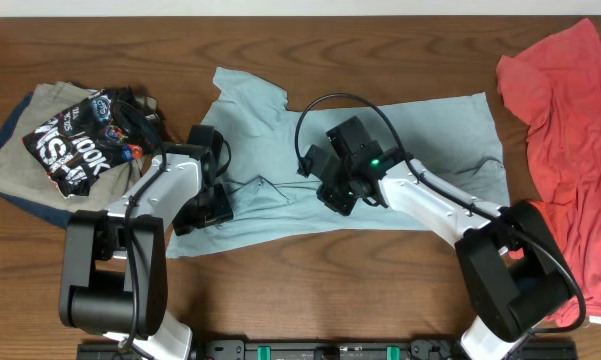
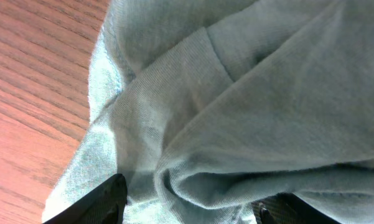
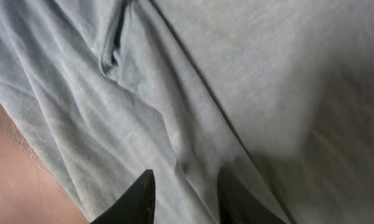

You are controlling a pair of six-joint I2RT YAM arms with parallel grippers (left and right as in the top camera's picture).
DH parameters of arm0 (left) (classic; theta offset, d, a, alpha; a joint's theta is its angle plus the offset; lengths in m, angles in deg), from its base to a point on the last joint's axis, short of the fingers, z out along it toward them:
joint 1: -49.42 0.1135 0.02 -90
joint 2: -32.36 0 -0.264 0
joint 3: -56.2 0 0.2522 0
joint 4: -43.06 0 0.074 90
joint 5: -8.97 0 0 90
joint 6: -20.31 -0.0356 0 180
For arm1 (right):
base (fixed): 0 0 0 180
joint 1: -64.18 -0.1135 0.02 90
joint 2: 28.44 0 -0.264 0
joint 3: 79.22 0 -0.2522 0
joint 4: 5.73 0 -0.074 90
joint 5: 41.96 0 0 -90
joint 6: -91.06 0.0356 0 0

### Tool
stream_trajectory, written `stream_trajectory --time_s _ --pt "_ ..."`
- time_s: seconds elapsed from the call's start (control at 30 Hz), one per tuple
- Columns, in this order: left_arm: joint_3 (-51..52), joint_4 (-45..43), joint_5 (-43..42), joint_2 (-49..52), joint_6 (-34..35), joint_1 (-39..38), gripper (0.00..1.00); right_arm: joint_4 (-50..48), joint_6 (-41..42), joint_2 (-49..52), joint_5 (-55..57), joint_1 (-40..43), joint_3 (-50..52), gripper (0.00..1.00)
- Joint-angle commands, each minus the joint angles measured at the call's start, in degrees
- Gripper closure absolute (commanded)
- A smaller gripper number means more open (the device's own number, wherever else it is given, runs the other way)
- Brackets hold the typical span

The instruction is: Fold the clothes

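The light blue T-shirt (image 1: 430, 130) lies spread and rumpled across the middle of the table. The coral-red shirt (image 1: 570, 110) lies crumpled at the right edge. My left gripper (image 1: 205, 208) rests low on the blue shirt's lower left part. In the left wrist view, the left gripper (image 2: 193, 210) has its fingers (image 2: 109, 199) wide apart, with a thick fold of the blue T-shirt (image 2: 249, 93) bulging between them. My right gripper (image 1: 336, 195) is over the shirt's middle. In the right wrist view, the right gripper (image 3: 187, 199) is narrowly open astride a ridge of the blue cloth (image 3: 267, 74).
A black tee with white lettering (image 1: 80, 145) lies on a khaki garment (image 1: 40, 115) and a navy one (image 1: 25, 205) at the far left. Bare wood (image 2: 31, 93) shows just left of the shirt's edge. A black cable (image 1: 325, 105) loops over the right arm.
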Motion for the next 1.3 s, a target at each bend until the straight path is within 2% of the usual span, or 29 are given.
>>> stream_trajectory --time_s 0.0,0.43,0.5,0.73,0.93,1.1,1.13,1.17,1.23,1.27 --pt "1.9 0.1 3.8 1.5 1.2 0.3 0.35 -0.5 -0.4 0.7 -0.9 -1.1 -0.3 0.70" --pt "1.9 0.1 3.7 1.5 1.2 0.3 0.35 -1.3 -0.4 3.1 -0.8 -1.4 -0.3 0.72" --pt "1.9 0.1 3.6 1.5 1.2 0.3 0.35 -1.6 -0.4 3.6 -0.5 -1.4 -0.3 0.76" --pt "1.9 0.1 3.6 1.5 1.2 0.3 0.35 -3.8 -0.4 3.8 1.2 -1.4 -0.3 0.98" --pt "1.9 0.1 3.6 1.5 1.2 0.3 0.35 -5.9 1.0 3.8 6.8 -1.2 -0.3 0.99" --pt "1.9 0.1 3.6 1.5 1.2 0.3 0.35 -15.8 5.7 3.8 16.8 -1.2 -0.3 0.99" --pt "1.9 0.1 3.6 1.5 1.2 0.3 0.35 -17.6 6.1 3.8 18.4 -1.2 -0.3 0.98" --pt "1.9 0.1 3.6 1.5 1.2 0.3 0.35 -19.2 6.8 3.7 19.9 -1.2 -0.3 0.91" --pt "1.9 0.1 3.6 1.5 1.2 0.3 0.35 -20.0 7.4 3.7 21.9 -1.2 -0.5 0.65" --pt "1.9 0.1 3.6 1.5 1.2 0.3 0.35 -19.5 8.0 3.7 22.5 -1.2 -0.5 0.61"
